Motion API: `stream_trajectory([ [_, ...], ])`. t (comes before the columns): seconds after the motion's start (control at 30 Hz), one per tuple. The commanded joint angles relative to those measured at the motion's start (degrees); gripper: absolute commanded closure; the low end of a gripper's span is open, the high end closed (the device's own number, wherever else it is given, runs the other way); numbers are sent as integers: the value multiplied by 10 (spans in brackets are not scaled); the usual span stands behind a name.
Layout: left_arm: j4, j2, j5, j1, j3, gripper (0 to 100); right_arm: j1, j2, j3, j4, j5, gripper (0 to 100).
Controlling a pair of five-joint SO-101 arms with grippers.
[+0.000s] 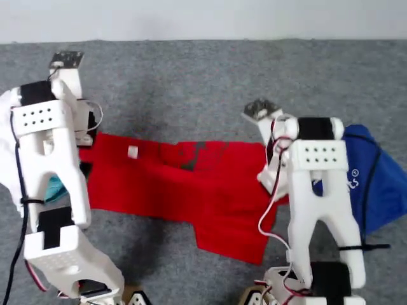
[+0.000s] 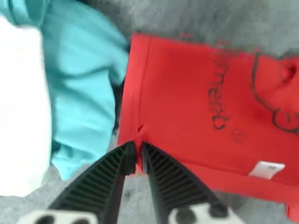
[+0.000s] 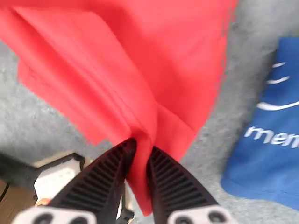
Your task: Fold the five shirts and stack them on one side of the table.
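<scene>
1. The red shirt (image 1: 184, 184) lies spread over the middle of the grey bench (image 1: 191, 76), between the two arms, with one sleeve toward the near edge.
2. The left gripper (image 2: 135, 156) is clenched on the hem of the red shirt, at the end just beside a turquoise shirt (image 2: 79, 84) and a white cloth (image 2: 18, 107).
3. The right gripper (image 3: 140, 154) grasps a pinch of the red cloth at the opposite end, near a blue shirt (image 1: 375, 178) that lies on the bench.
4. The step in hand seems to be the folding of the red shirt: both ends are held, and it is already folded in half lengthwise.
5. The next move probably calls for both arms to lay their ends down on the bench and release them.
</scene>
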Motion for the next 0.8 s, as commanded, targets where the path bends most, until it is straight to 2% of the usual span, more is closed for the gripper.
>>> stream_trajectory([
  [0.0,7,-48,-42,-22,52,987,0,-28,50,-22,8,988],
  [0.23,5,-68,-76,-13,147,987,-26,-30,105,-23,8,988],
  [0.77,6,-63,-76,-13,155,987,-89,-29,194,-30,8,988],
])
